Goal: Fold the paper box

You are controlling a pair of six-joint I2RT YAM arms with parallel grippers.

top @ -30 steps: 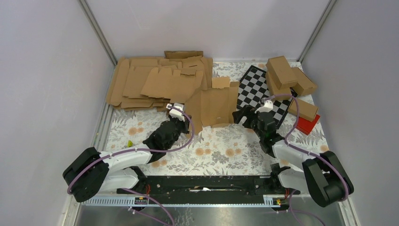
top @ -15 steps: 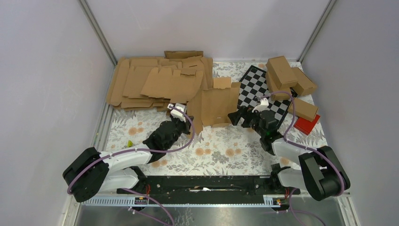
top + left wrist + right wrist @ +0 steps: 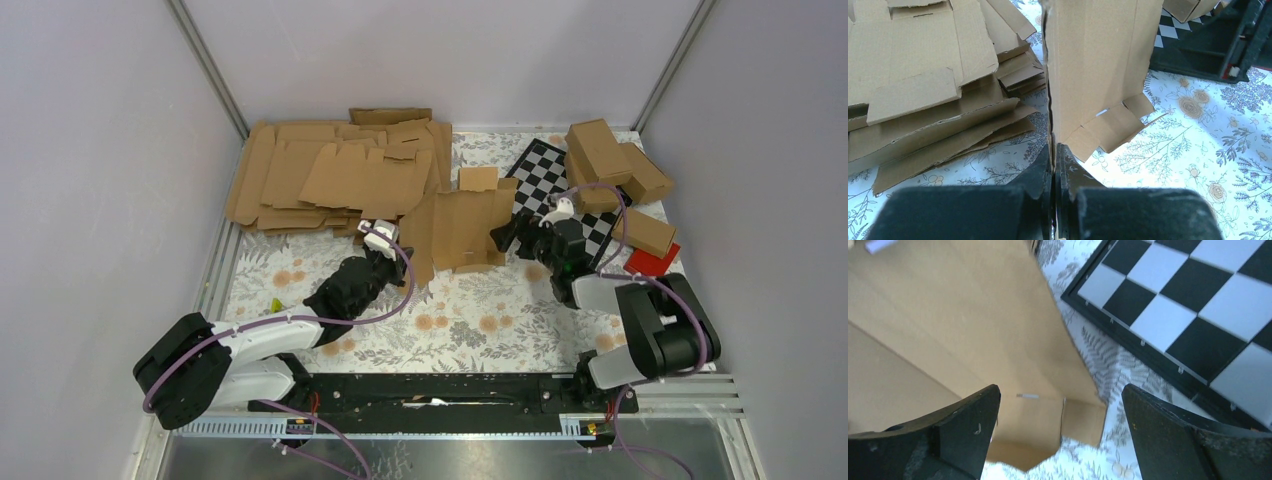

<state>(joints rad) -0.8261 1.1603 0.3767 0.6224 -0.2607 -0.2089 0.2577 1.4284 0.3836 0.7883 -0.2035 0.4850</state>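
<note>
Right arm has swung in over the last second: its elbow sits closer to the middle now but my right claw (image 3: 505, 238) has barely moved beside the paper box (image 3: 462, 228), which looks much the same from above as it did. Left arm hasn't really budged. So, current state: my left claw (image 3: 402, 256) is pressed together on the near left edge of the box, and the left wrist view shows it nicely, with both fingertips (image 3: 1054, 150) clamped flat on the thin cardboard edge while the panel (image 3: 1093, 65) rises straight up in front of the camera with a couple of little flaps hanging at its lower right. The box is still a half-open blank, standing on the flowered table cover (image 3: 480, 310) about mid-table, between my two claws, with the heap of flat blanks (image 3: 330, 175) just behind and to its left and the checkerboard (image 3: 540, 170) just to its right. My right claw (image 3: 1060, 390) is spread as wide as it goes, with the box's brown panel (image 3: 948, 325) lying ahead of the gap; can't tell if either finger actually touches it. Checkerboard (image 3: 1198, 305) is off to that claw's right. Folded cartons (image 3: 605, 155) and a red block (image 3: 652, 260) sit at the far right, well clear of the box.
</note>
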